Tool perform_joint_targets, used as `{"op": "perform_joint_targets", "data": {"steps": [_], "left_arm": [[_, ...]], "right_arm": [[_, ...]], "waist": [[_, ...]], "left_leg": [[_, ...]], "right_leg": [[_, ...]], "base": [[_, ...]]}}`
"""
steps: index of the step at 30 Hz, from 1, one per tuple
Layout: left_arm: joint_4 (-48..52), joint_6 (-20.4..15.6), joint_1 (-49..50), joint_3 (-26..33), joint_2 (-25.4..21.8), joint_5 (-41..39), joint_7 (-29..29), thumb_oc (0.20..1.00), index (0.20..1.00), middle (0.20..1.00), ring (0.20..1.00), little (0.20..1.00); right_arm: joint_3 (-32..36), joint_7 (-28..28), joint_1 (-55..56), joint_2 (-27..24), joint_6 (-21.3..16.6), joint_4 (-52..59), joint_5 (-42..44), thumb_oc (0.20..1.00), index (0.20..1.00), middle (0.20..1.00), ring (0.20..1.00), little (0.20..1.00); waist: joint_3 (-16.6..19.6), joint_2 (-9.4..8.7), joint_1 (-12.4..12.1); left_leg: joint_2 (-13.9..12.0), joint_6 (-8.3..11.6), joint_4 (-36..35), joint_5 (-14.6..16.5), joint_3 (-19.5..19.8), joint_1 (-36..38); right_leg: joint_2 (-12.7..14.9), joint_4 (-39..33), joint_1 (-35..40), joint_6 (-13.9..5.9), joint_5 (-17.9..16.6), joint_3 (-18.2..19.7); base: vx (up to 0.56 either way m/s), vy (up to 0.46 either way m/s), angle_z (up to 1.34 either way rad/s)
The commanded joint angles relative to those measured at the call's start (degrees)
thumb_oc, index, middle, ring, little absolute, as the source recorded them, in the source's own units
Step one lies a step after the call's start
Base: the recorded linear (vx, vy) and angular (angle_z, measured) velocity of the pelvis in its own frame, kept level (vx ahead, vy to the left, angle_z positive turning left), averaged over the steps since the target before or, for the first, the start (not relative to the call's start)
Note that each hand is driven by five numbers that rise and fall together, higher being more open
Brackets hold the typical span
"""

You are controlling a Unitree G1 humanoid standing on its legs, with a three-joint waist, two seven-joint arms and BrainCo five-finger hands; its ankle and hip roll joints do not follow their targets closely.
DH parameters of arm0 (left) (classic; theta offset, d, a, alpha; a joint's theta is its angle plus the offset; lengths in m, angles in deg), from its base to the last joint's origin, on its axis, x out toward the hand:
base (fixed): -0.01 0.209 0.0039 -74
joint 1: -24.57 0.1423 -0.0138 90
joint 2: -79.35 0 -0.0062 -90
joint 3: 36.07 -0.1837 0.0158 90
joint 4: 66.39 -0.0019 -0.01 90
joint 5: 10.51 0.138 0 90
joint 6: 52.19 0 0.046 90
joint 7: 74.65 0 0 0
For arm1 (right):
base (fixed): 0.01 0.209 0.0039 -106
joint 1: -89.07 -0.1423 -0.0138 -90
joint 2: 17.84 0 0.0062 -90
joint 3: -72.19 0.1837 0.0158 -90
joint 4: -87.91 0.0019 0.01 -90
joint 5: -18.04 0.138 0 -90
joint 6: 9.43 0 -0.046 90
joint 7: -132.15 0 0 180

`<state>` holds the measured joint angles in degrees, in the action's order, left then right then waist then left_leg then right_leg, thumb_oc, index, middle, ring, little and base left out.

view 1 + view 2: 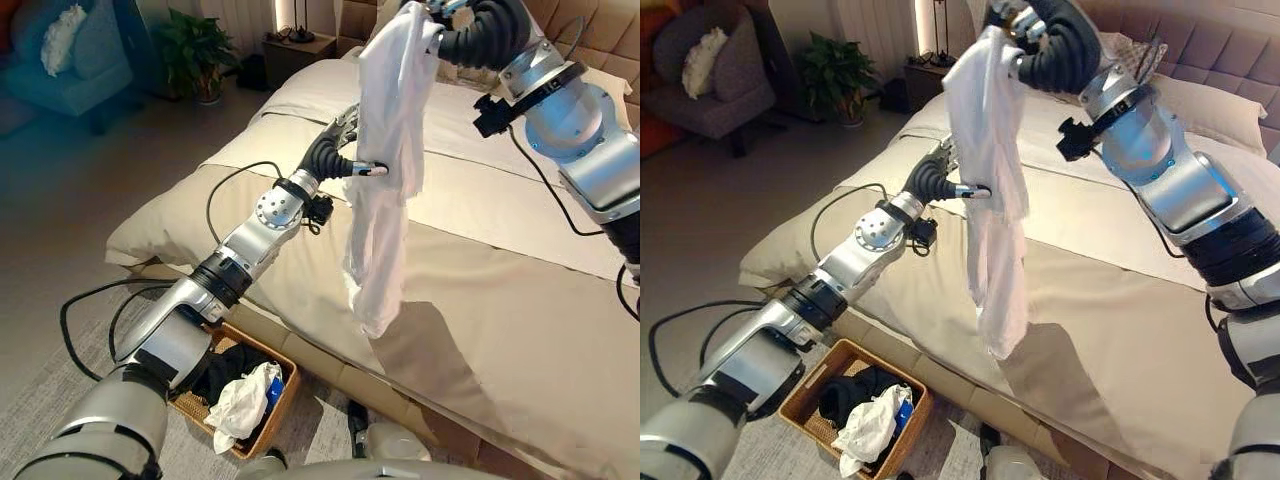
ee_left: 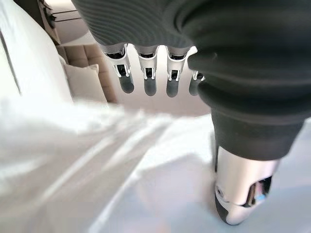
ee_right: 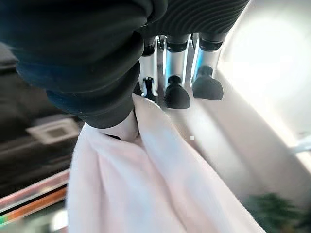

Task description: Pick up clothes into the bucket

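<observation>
Overhead, my right hand [image 1: 1012, 22] pinched the top of the white garment [image 1: 385, 150] so it hung clear above the bed [image 1: 520, 300], free of the covers. My left hand [image 1: 345, 152] reached in at mid-length, fingers straight and thumb touching the cloth, I judged to steady it. The wicker basket [image 1: 810, 400] sat on the floor by the bed, already holding dark and white clothes

The right robot hand [image 1: 440, 15] is cut off by the upper frame edge, its grip on the white garment [image 1: 385, 150] hidden. The garment hides the left robot hand's [image 1: 345, 150] fingertips.
</observation>
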<state>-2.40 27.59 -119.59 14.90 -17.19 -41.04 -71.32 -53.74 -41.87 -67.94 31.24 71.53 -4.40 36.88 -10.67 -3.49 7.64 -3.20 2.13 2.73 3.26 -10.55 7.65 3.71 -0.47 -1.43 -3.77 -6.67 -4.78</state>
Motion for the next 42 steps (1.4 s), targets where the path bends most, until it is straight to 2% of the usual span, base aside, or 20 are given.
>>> {"op": "perform_joint_targets", "data": {"steps": [1, 3, 4, 5, 9, 16, 17, 19, 28, 29, 30, 31, 32, 35, 37, 39, 40, 41, 42], "left_arm": [[1.27, 0.35, -5.43, -7.68, -3.24, -13.90, -8.57, 1.000, 1.000, 1.000, 1.000, 1.000], [3.18, 2.40, -6.55, -10.99, -6.48, -20.90, -12.28, 1.000, 1.000, 1.000, 1.000, 1.000], [3.22, 2.43, -6.59, -11.01, -6.60, -21.02, -12.33, 1.000, 1.000, 1.000, 1.000, 1.000], [5.11, 4.66, -7.67, -13.66, -9.38, -25.56, -15.72, 1.000, 1.000, 1.000, 1.000, 1.000], [5.87, 5.31, -9.15, -16.66, -13.31, -24.38, -17.59, 1.000, 1.000, 1.000, 1.000, 1.000], [3.62, 5.91, -8.49, -15.24, -10.54, -26.49, -18.72, 1.000, 1.000, 1.000, 1.000, 1.000], [3.79, 5.82, -8.41, -14.96, -10.18, -26.95, -18.89, 0.765, 0.765, 0.765, 0.765, 0.765], [4.17, 5.94, -7.51, -13.87, -9.56, -28.57, -19.31, 0.216, 0.216, 0.216, 0.216, 0.216], [4.61, 3.77, -4.51, -8.06, -11.63, -26.52, -17.01, 0.200, 0.200, 0.200, 0.200, 0.200], [4.73, 3.46, -4.22, -7.39, -12.14, -26.35, -16.66, 0.200, 0.200, 0.200, 0.200, 0.200], [4.85, 2.96, -3.96, -6.52, -12.89, -25.84, -16.14, 0.200, 0.200, 0.200, 0.200, 0.200], [4.74, 2.72, -3.74, -5.86, -13.69, -25.55, -15.71, 0.200, 0.200, 0.200, 0.200, 0.200], [4.91, 2.49, -3.61, -5.30, -14.30, -25.19, -15.46, 0.200, 0.200, 0.200, 0.200, 0.200], [4.58, 2.08, -3.22, -3.98, -16.34, -24.09, -14.58, 0.200, 0.200, 0.200, 0.200, 0.200], [3.77, 1.18, -2.86, -2.16, -19.59, -20.92, -13.33, 0.200, 0.200, 0.200, 0.200, 0.200], [2.85, 0.34, -3.27, -1.06, -22.93, -16.72, -11.92, 0.200, 0.200, 0.200, 0.200, 0.200], [1.44, -0.61, -3.35, 0.92, -25.85, -10.87, -8.98, 0.200, 0.200, 0.200, 0.200, 0.200], [1.49, -0.60, -3.40, 0.77, -25.80, -10.77, -8.91, 0.200, 0.200, 0.200, 0.200, 0.200], [1.33, -0.77, -3.69, 1.40, -27.80, -6.76, -7.81, 0.200, 0.200, 0.200, 0.200, 0.200]], "right_arm": [[0.63, -0.09, -3.27, -0.23, -4.60, 1.69, 6.24, 0.200, 0.200, 0.200, 0.200, 0.200], [-0.55, -0.63, -4.16, -0.28, -4.98, 2.10, 7.20, 0.200, 0.200, 0.200, 0.200, 0.200], [-0.53, -0.64, -4.20, -0.24, -5.00, 2.06, 7.22, 0.200, 0.200, 0.200, 0.200, 0.200], [-1.50, -1.30, -4.72, -0.24, -5.27, 2.54, 7.92, 0.200, 0.200, 0.200, 0.200, 0.200], [-1.80, -1.85, -4.50, -0.08, -5.78, 2.59, 8.53, 0.200, 0.200, 0.200, 0.200, 0.200], [0.18, -2.79, -2.70, 1.34, -5.83, 4.86, 8.68, 0.200, 0.200, 0.200, 0.200, 0.200], [0.31, -2.86, -2.57, 1.43, -5.82, 4.76, 8.43, 0.200, 0.200, 0.200, 0.200, 0.200], [0.85, -2.93, -1.86, 1.56, -5.74, 4.48, 7.77, 0.200, 0.200, 0.200, 0.200, 0.200], [5.61, -2.59, 4.99, 0.23, -4.78, 3.76, 3.13, 0.200, 0.200, 0.200, 0.200, 0.200], [6.49, -2.49, 6.15, -0.07, -4.66, 3.90, 2.50, 0.335, 0.335, 0.335, 0.335, 0.335], [7.45, -2.40, 7.52, -0.19, -4.55, 3.92, 1.99, 0.526, 0.526, 0.526, 0.526, 0.526], [8.27, -2.29, 8.44, -0.58, -4.39, 4.15, 1.18, 0.831, 0.831, 0.831, 0.831, 0.831], [8.95, -2.21, 9.28, -1.03, -4.22, 4.29, 0.64, 1.000, 1.000, 1.000, 1.000, 1.000], [10.49, -2.07, 11.32, -1.57, -3.96, 4.16, 0.01, 1.000, 1.000, 1.000, 1.000, 1.000], [13.30, -2.19, 15.09, -2.35, -3.61, 3.91, -0.26, 1.000, 1.000, 1.000, 1.000, 1.000], [15.86, -2.30, 18.13, -3.42, -3.29, 3.92, -0.40, 1.000, 1.000, 1.000, 1.000, 1.000], [19.31, -2.35, 22.15, -3.93, -3.18, 3.83, 0.40, 1.000, 1.000, 1.000, 1.000, 1.000], [19.70, -2.39, 22.58, -3.93, -3.12, 4.03, 0.37, 1.000, 1.000, 1.000, 1.000, 1.000], [22.48, -2.29, 25.53, -4.09, -2.94, 4.00, 0.77, 1.000, 1.000, 1.000, 1.000, 1.000]], "waist": [[4.47, -1.77, -0.19], [4.93, -1.30, -0.03], [4.87, -1.34, 0.01], [5.39, -1.03, 0.16], [6.04, -0.53, 0.11], [6.53, -0.20, 0.08], [6.53, -0.18, 0.11], [6.62, -0.13, 0.05], [6.56, 0.13, -0.58], [6.50, 0.18, -0.63], [6.38, 0.21, -0.76], [6.32, 0.21, -0.83], [6.25, 0.22, -0.93], [6.03, 0.28, -1.09], [5.88, 0.49, -1.26], [5.69, 0.67, -1.31], [5.50, 1.00, -1.17], [5.51, 0.90, -1.27], [5.41, 1.03, -1.18]], "left_leg": [[1.28, 0.51, 2.83, -0.08, 1.36, -4.22], [1.03, 0.88, 2.46, -0.28, 1.24, -3.70], [1.02, 0.89, 2.42, -0.28, 1.25, -3.64], [0.78, 1.28, 1.91, -0.53, 1.21, -3.05], [0.63, 1.59, 1.42, -0.72, 1.45, -2.29], [0.84, 1.86, 0.63, -0.91, 2.17, -1.56], [0.89, 1.85, 0.55, -0.87, 2.26, -1.46], [1.01, 1.84, 0.52, -0.84, 2.35, -1.30], [1.51, 1.77, 0.39, -0.69, 3.47, -1.06], [1.58, 1.74, 0.38, -0.69, 3.56, -1.05], [1.64, 1.72, 0.38, -0.70, 3.59, -1.07], [1.71, 1.70, 0.42, -0.68, 3.64, -1.09], [1.77, 1.70, 0.45, -0.66, 3.67, -1.06], [1.88, 1.67, 0.56, -0.64, 3.75, -1.15], [2.05, 1.62, 0.63, -0.63, 3.81, -1.18], [2.12, 1.66, 0.78, -0.60, 3.88, -1.26], [2.14, 1.69, 0.87, -0.58, 3.82, -1.26], [2.14, 1.69, 0.90, -0.56, 3.84, -1.25], [2.16, 1.69, 1.01, -0.48, 3.80, -1.24]], "right_leg": [[3.53, -1.22, 5.82, -5.82, 3.24, -1.83], [3.27, -2.06, 6.59, -5.75, 3.20, -1.96], [3.26, -2.10, 6.66, -5.74, 3.18, -1.97], [3.04, -2.61, 7.32, -5.63, 3.29, -2.06], [2.75, -2.93, 8.18, -5.36, 3.43, -2.43], [2.77, -3.12, 9.05, -5.11, 3.65, -3.11], [2.81, -3.17, 9.16, -5.10, 3.65, -3.17], [2.87, -3.35, 9.49, -5.07, 3.67, -3.29], [3.21, -3.38, 10.15, -4.88, 3.89, -4.09], [3.26, -3.39, 10.19, -4.89, 3.89, -4.18], [3.34, -3.48, 10.27, -4.91, 3.82, -4.30], [3.39, -3.51, 10.27, -4.93, 3.78, -4.39], [3.43, -3.50, 10.31, -4.95, 3.75, -4.48], [3.57, -3.45, 10.31, -4.99, 3.68, -4.63], [3.75, -3.39, 10.35, -5.10, 3.64, -4.84], [3.90, -3.22, 10.31, -5.15, 3.71, -4.91], [4.02, -3.07, 10.30, -5.13, 3.79, -5.06], [4.02, -3.06, 10.33, -5.13, 3.81, -5.08], [4.03, -2.92, 10.20, -5.13, 3.86, -5.07]], "base": [[0.04, -0.037, 0.08], [0.02, -0.018, 0.03], [0.05, -0.033, -0.02], [0.04, -0.033, 0.00], [0.01, -0.009, 0.00], [0.00, 0.000, 0.00], [0.00, 0.000, 0.00], [0.00, 0.000, 0.00], [0.00, 0.010, 0.05], [0.00, 0.015, 0.05], [-0.01, 0.013, 0.04], [0.00, 0.000, 0.00], [0.00, 0.000, 0.00], [0.00, 0.000, 0.00], [0.00, 0.000, 0.00], [0.00, 0.000, 0.00], [0.00, 0.000, 0.00], [0.00, 0.000, 0.00], [0.00, 0.000, 0.00]]}}
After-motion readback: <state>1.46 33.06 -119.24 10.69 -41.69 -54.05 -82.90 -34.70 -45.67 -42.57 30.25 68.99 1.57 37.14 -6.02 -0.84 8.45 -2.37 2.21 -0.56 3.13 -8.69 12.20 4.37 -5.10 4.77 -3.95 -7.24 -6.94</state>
